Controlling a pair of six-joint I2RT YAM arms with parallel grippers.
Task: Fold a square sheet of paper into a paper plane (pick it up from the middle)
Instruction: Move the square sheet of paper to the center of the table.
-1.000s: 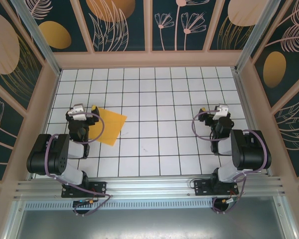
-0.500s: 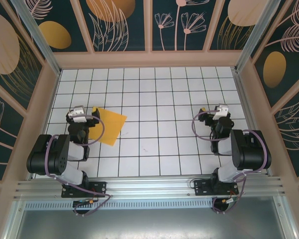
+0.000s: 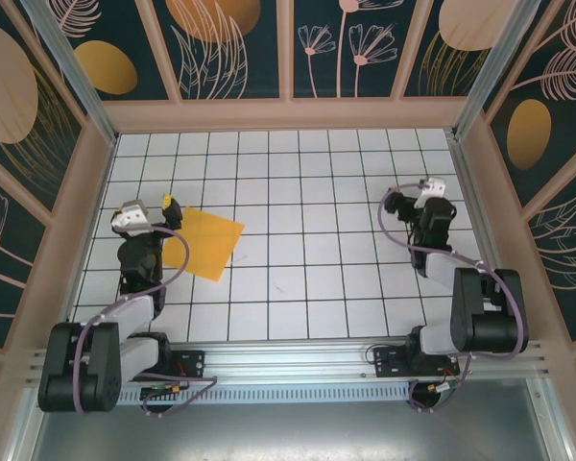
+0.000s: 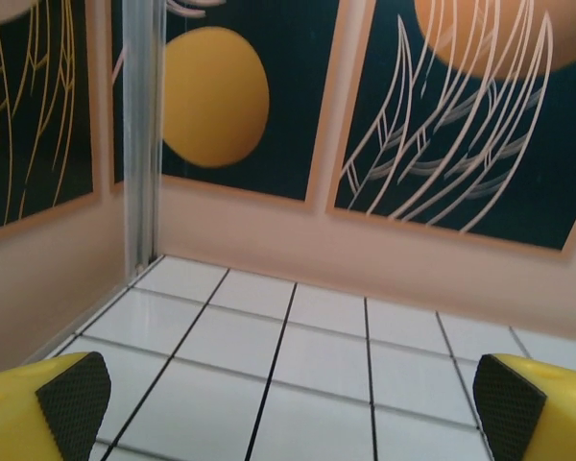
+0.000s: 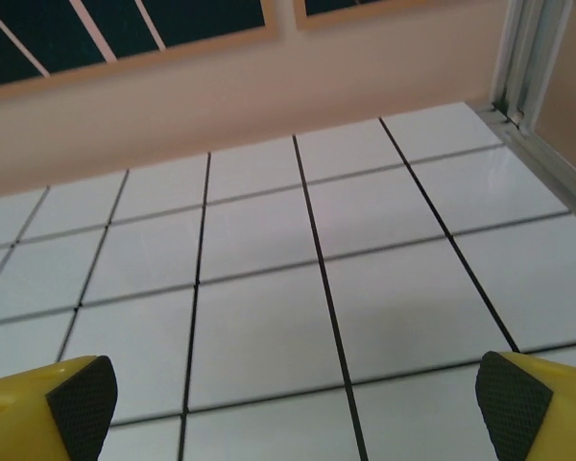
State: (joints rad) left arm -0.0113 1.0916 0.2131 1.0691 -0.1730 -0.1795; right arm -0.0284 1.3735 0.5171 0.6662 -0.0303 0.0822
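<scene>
The square sheet of paper (image 3: pixel 204 243), orange-yellow and unfolded, lies flat on the white grid table (image 3: pixel 298 202), turned slightly askew at the left. My left gripper (image 3: pixel 150 206) hovers at the sheet's upper left corner, open and holding nothing. In the left wrist view its black pads (image 4: pixel 74 396) stand far apart over bare tiles, and the left gripper (image 4: pixel 288 408) faces the back left corner. My right gripper (image 3: pixel 424 190) is open over bare tiles at the far right. The right gripper (image 5: pixel 288 408) shows wide-apart pads (image 5: pixel 84 403) in its wrist view.
Pink wooden walls (image 3: pixel 288 115) with dark patterned panels enclose the table on three sides. A metal post (image 4: pixel 142 134) stands in the back left corner, another post (image 5: pixel 518 58) at the back right. The arm bases sit on the metal rail (image 3: pixel 288 360) at the near edge.
Both arms have stretched out from their folded pose. The left gripper shifted left and slightly farther; the right gripper moved toward the back wall. The paper has not moved.
</scene>
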